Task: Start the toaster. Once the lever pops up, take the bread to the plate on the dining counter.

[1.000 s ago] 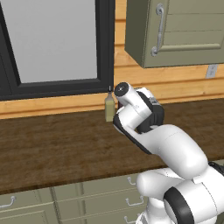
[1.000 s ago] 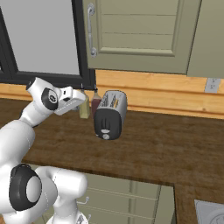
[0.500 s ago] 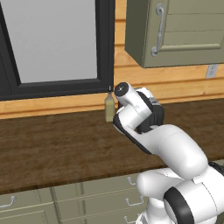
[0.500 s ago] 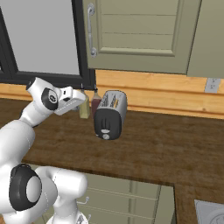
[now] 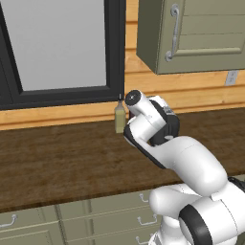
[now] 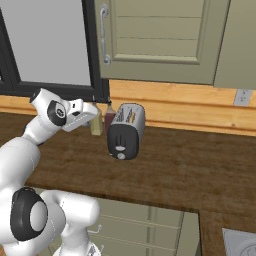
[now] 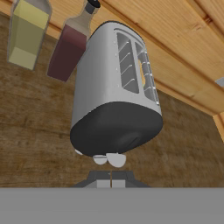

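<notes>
The toaster (image 6: 126, 131), a dark grey and silver box, stands on the wood-grain wall counter (image 6: 180, 170) by the back wall. In the hand view its dark end face (image 7: 116, 124) looks toward me, with two pale knobs low on it. A thin yellowish edge of the bread (image 7: 142, 73) shows inside a top slot. My gripper (image 7: 111, 178) is shut with nothing in it, a short way in front of that end face and not touching it. From the right base view the gripper (image 6: 96, 111) sits just left of the toaster. The plate and the dining counter are out of view.
An olive-yellow bottle (image 7: 24, 35) and a dark red bottle (image 7: 68, 46) stand against the wall left of the toaster. The olive bottle (image 5: 119, 117) is beside my arm. A dark-framed window (image 5: 57, 48) and green wall cabinets (image 6: 155, 40) hang above.
</notes>
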Available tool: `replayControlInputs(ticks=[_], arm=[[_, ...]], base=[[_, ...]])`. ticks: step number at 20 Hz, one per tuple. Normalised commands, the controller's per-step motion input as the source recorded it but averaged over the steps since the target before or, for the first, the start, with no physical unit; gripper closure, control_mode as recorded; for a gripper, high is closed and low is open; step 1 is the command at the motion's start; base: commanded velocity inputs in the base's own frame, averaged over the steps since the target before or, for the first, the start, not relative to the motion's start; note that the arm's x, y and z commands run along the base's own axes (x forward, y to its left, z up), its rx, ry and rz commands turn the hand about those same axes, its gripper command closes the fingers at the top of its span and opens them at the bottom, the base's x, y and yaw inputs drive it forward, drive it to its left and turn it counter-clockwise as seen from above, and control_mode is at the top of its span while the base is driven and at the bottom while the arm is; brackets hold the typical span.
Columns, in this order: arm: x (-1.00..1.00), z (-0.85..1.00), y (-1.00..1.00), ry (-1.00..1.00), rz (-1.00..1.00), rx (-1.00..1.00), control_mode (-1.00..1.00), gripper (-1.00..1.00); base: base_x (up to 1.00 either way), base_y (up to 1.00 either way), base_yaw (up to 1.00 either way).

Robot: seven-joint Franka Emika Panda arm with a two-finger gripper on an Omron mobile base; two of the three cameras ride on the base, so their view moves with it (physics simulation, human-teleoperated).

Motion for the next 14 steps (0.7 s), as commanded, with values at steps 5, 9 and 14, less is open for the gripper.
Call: replayControlInputs(ticks=[5,9,14], arm=[[0.0,0.0,0.0,0.0,0.0,0.0,-1.0,1.0],[0.0,0.0,0.0,0.0,0.0,0.0,-1.0,1.0],[0.0,0.0,0.0,0.0,0.0,0.0,-1.0,1.0]], base=[[0.0,0.0,0.0],[0.0,0.0,0.0],[0.0,0.0,0.0]])
